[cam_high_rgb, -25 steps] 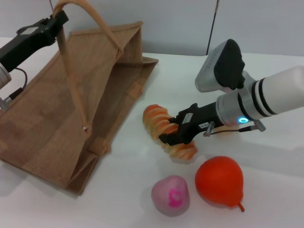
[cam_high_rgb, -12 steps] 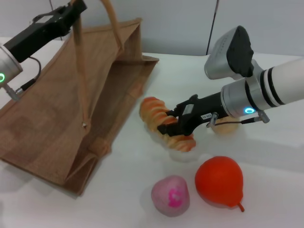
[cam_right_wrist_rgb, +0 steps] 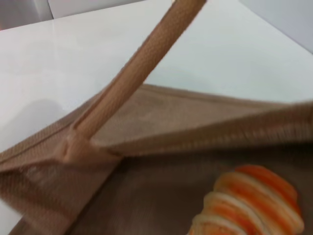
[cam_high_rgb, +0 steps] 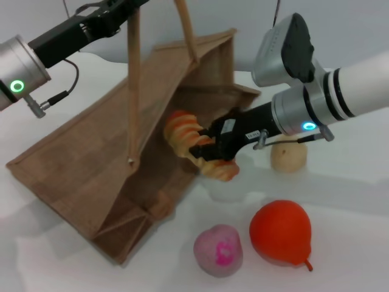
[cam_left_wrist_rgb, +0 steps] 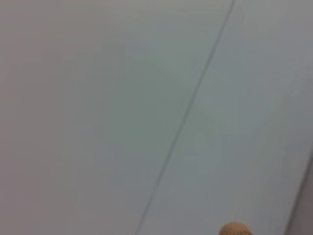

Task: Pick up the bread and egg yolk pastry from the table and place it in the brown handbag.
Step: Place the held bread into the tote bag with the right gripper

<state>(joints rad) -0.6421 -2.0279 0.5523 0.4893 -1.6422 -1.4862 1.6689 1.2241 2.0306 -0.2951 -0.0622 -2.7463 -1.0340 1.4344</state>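
Note:
My right gripper [cam_high_rgb: 209, 151] is shut on the bread [cam_high_rgb: 181, 131], a loaf striped orange and cream. It holds the loaf off the table at the open mouth of the brown handbag [cam_high_rgb: 79, 164]. The right wrist view shows the bread [cam_right_wrist_rgb: 254, 205] over the bag's inner wall [cam_right_wrist_rgb: 161, 196]. My left gripper [cam_high_rgb: 130, 7] is shut on the bag's loop handle [cam_high_rgb: 132, 91] and holds it up, which keeps the mouth open. The egg yolk pastry [cam_high_rgb: 289, 158], a pale beige ball, sits on the table behind my right wrist.
A red-orange pear [cam_high_rgb: 281, 233] and a pink ball with a magenta mark [cam_high_rgb: 219, 249] lie on the white table near the front edge. The left wrist view shows only a wall and the tip of the handle [cam_left_wrist_rgb: 234, 229].
My left gripper has pulled the handle up and to the right, opening and shifting the bag. My right gripper has lifted the bread off the table and carried it left to the bag's mouth.

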